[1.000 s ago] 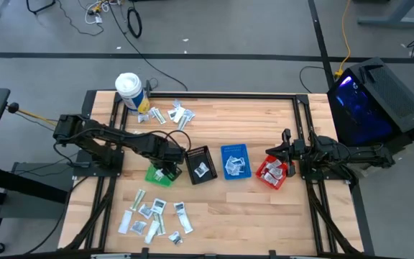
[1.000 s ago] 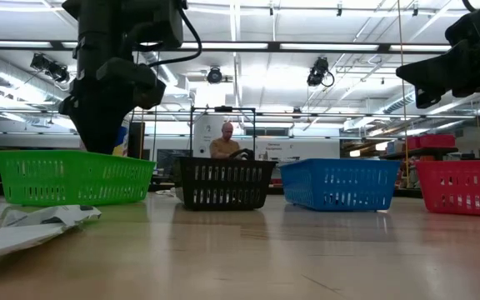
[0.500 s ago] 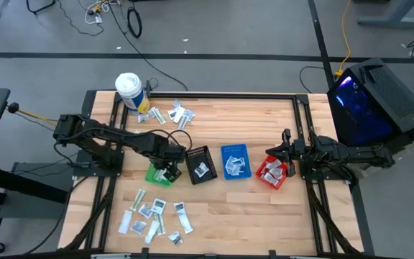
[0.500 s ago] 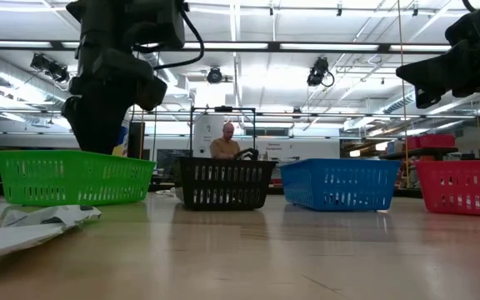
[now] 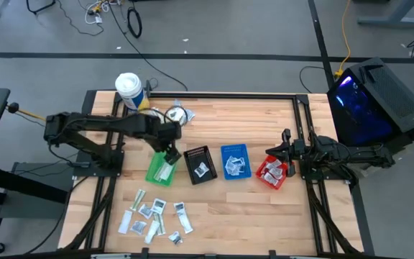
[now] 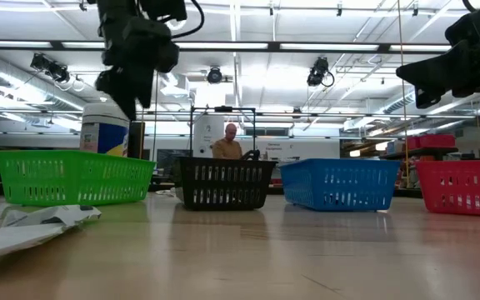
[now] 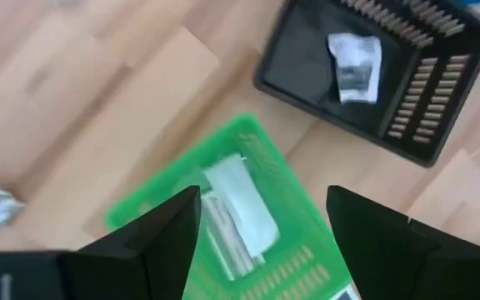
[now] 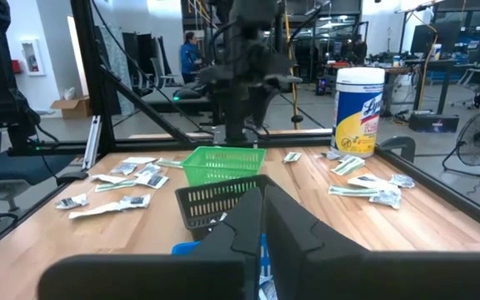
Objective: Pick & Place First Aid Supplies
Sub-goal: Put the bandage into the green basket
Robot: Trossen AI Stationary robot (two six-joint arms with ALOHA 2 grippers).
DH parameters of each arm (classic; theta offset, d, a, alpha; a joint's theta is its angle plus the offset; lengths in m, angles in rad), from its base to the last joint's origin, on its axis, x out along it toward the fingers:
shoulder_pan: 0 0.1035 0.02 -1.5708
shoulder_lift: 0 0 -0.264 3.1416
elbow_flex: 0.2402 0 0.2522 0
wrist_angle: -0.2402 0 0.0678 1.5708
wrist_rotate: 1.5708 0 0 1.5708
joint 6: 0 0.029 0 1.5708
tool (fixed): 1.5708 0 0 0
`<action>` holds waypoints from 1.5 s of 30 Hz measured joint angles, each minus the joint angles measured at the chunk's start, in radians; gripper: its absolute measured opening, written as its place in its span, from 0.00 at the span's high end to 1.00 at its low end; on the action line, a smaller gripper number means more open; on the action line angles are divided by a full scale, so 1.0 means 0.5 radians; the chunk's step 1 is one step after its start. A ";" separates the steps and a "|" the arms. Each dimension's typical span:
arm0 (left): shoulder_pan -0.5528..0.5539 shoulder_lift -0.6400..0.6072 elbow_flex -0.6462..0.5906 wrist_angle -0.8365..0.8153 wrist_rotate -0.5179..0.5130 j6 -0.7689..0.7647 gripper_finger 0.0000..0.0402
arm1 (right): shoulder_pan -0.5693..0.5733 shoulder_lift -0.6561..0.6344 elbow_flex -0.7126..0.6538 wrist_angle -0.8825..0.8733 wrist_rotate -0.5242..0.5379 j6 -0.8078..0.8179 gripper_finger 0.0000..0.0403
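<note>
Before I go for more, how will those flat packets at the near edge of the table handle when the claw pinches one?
The packets look thin and crinkled, so probably floppy, sagging once pinched. They seem light for their size, likely sliding if nudged. Several overlap in the pile, so a pinch may well drag a neighbour along.

Grey floor, perhaps concrete
</note>
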 joint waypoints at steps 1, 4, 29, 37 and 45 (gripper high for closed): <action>0.036 -0.003 0.025 0.006 -0.001 0.057 0.34 | 0.000 0.000 0.000 -0.001 0.000 0.000 0.94; 0.152 -0.023 0.090 -0.025 -0.004 0.259 0.34 | 0.000 0.000 0.000 0.000 0.000 0.000 0.94; 0.789 0.418 0.671 -0.210 -0.034 0.538 0.34 | 0.001 0.000 0.000 -0.001 0.000 0.000 0.94; 0.842 0.680 0.705 -0.207 -0.032 0.544 0.34 | 0.001 0.000 0.000 -0.001 0.000 0.000 0.94; 0.924 0.922 0.705 -0.162 -0.033 0.548 0.34 | 0.001 0.000 0.000 -0.001 0.000 0.001 0.94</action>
